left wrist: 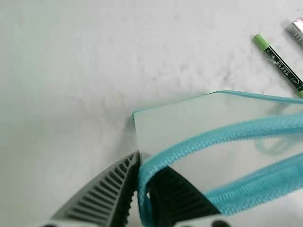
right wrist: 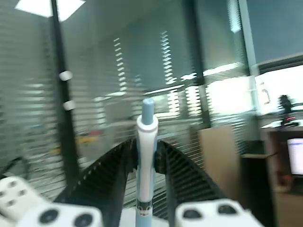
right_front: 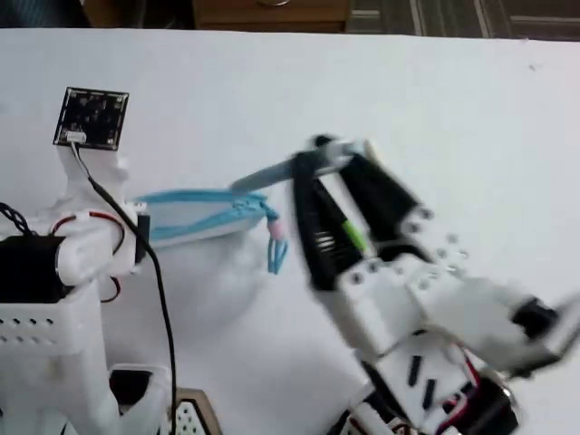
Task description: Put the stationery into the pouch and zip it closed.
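High view gives us the pouch [right_front: 195, 214] lying toward the near left of the surface [right_front: 435, 100], its blue zipper [right_front: 204, 197] apart. Our left gripper [left wrist: 142, 171] has its jaws pinched on the zipper band at one end corner of the pouch. Our right gripper [right_front: 328, 156] has its jaws clamped on a pen [right_front: 267, 175], whose far end sits at the mouth; we cannot tell if it is inside. A green marker [right_front: 353, 237] lies on the surface beneath that arm. We judge the pen could snag on the zipper band and shove the limp pouch along, since only one corner is pinned. The arm could also knock the marker away.
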{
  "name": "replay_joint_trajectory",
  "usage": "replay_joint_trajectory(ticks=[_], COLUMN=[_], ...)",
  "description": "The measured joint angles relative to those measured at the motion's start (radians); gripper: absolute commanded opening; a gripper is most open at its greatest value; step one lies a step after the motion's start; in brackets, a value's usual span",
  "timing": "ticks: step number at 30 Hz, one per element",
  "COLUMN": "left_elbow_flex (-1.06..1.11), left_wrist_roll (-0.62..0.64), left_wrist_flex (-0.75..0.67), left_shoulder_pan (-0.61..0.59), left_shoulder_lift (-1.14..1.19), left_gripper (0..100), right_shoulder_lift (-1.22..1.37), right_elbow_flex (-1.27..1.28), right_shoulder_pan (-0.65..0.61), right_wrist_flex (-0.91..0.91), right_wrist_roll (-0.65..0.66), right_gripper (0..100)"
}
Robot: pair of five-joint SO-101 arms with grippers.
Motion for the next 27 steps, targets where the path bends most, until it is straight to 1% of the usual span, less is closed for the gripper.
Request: replay_joint_trajectory(ticks=[2, 4, 9, 11, 15, 18, 22, 27], left_elbow_flex=[0.000, 0.000, 0.000, 0.000, 0.000, 0.000, 0.000, 0.000], left_wrist_roll=[0.000, 0.000, 0.000, 0.000, 0.000, 0.000, 0.000, 0.000], left_wrist_flex=[0.000, 0.000, 0.000, 0.000, 0.000, 0.000, 0.000, 0.000], left_shoulder_pan=[0.000, 0.000, 0.000, 0.000, 0.000, 0.000, 0.000, 0.000], left_shoulder_lift=[0.000, 0.000, 0.000, 0.000, 0.000, 0.000, 0.000, 0.000], left_gripper=[2, 2, 2, 2, 2, 2, 2, 2], right_shoulder_lift=[0.040, 0.074, 0.100, 0.100, 0.100, 0.100, 0.101, 0.106], right_elbow_flex=[0.000, 0.000, 0.080, 0.130, 0.232, 0.269, 0.249, 0.098], right_shoulder_pan=[-0.066, -0.097, -0.109, -0.114, -0.115, -0.115, -0.115, -0.115], right_wrist_flex=[0.000, 0.000, -0.009, -0.025, -0.115, -0.163, -0.183, -0.183], right_wrist_roll=[0.003, 0.003, 0.006, 0.032, 0.133, 0.166, 0.172, 0.172], right_gripper=[1.7, 1.7, 1.7, 1.7, 1.7, 1.7, 1.7, 1.7])
